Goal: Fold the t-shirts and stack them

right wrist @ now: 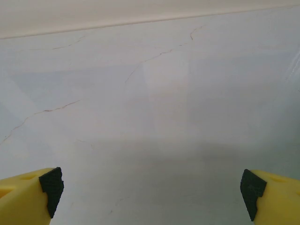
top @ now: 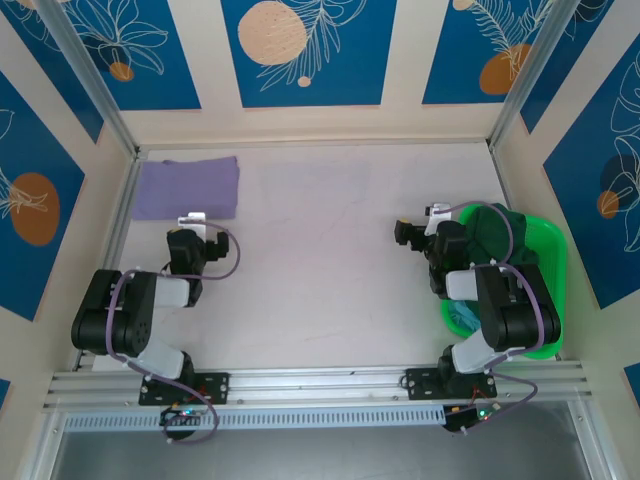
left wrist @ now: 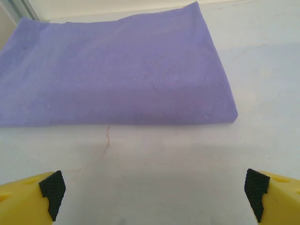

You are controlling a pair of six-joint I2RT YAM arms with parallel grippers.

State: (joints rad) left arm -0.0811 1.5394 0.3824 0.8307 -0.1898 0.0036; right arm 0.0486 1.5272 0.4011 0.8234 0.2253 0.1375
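Nearest the arm bases, the bright green basket (top: pixel 553 262) sits on the right side of the table (top: pixel 320 270). At the basket's near end a light teal t-shirt (top: pixel 460 318) lies crumpled, partly hidden by the right arm. Farther back in the same basket a dark green t-shirt (top: pixel 492 228) is bunched in a loose heap that reaches its far rim.

The right gripper (top: pixel 437 212) hangs just left of the basket's far end, over bare table. In the right wrist view the right gripper (right wrist: pixel 152 190) has its jaws spread wide, the black pads (right wrist: pixel 50 186) on yellow fingers far apart, with nothing between them but the pale, faintly cracked tabletop. No cloth touches it; the dark green t-shirt lies just beside it, inside the basket.

Well to the left of the basket, across the open middle of the table, the left gripper (top: pixel 192 219) is also spread wide and holds nothing. In the left wrist view the left gripper (left wrist: pixel 153 194) shows its pads (left wrist: pixel 51 190) at the lower corners, with bare table between them.

Beyond it, farthest from the basket, the lavender t-shirt (top: pixel 188 187) lies in the far left corner. Up close, the lavender t-shirt (left wrist: pixel 112 75) is folded into a flat, smooth rectangle with neat edges. Its near fold lies just ahead of the open fingers, apart from them.
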